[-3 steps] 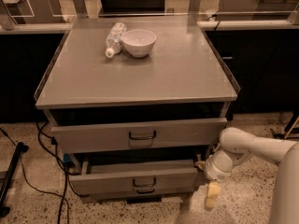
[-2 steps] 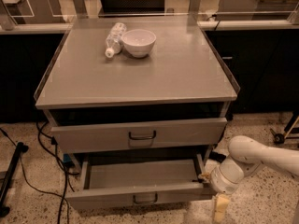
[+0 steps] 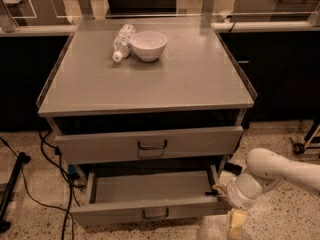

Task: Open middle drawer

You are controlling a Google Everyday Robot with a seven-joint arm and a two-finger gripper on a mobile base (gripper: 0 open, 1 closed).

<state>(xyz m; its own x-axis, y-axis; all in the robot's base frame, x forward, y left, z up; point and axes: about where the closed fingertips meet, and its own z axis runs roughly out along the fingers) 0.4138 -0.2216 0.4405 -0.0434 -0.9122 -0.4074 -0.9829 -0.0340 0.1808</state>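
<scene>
The middle drawer point(image 3: 150, 215) is a grey metal drawer with a small dark loop handle point(image 3: 156, 214) at its centre. It stands pulled out toward me, and its bare inside point(image 3: 150, 186) shows. My gripper point(image 3: 231, 204) sits at the end of the white arm point(image 3: 272, 171), against the drawer's right front corner and low near the floor. The top drawer point(image 3: 150, 144) above it is shut. The lowest drawer is hidden under the pulled-out one.
A white bowl point(image 3: 148, 45) and a lying plastic bottle point(image 3: 122, 41) sit on the cabinet top point(image 3: 150, 84). Black cables point(image 3: 55, 159) and a dark stand point(image 3: 12, 184) lie on the speckled floor at the left. A wheeled leg point(image 3: 305, 143) stands at the right.
The middle drawer has slid further out toward me and shows more of its inside. My gripper and arm have moved toward me with its right corner.
</scene>
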